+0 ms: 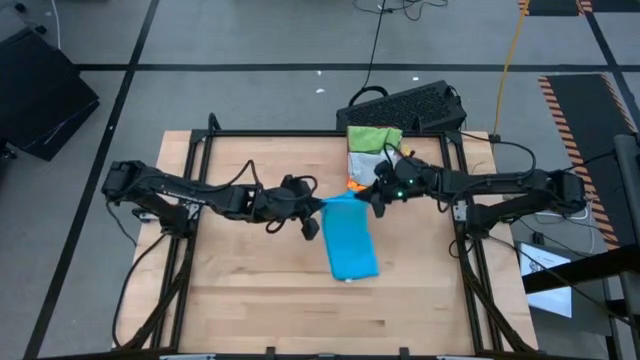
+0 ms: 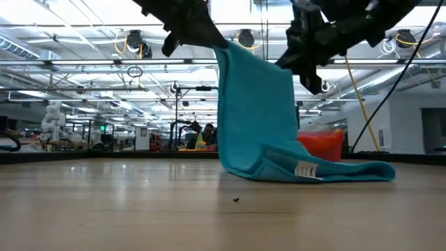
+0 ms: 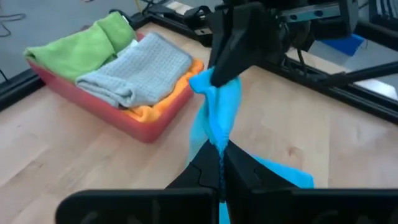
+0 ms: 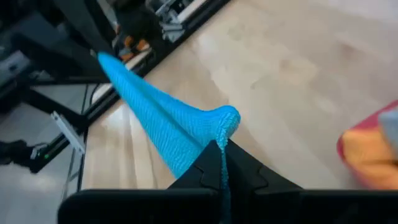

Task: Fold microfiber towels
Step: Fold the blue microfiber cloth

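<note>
Here both grippers' fingers pinch the blue towel's (image 1: 351, 240) lifted edge above bare table (image 1: 250, 290).

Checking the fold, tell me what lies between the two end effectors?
The blue towel's lifted edge, pinched by the left end effector and right end effector; high view.

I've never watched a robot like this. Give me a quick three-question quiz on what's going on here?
1. True or false: both pincers grip the blue towel.
2. Which towel lies on top in the red tray: A grey, B blue, C orange?
3. Fill in: the blue towel's lower end rests on the ____.

Key
1. True: left pincer and right pincer each hold an upper corner.
2. A, the grey towel.
3. table.
</note>
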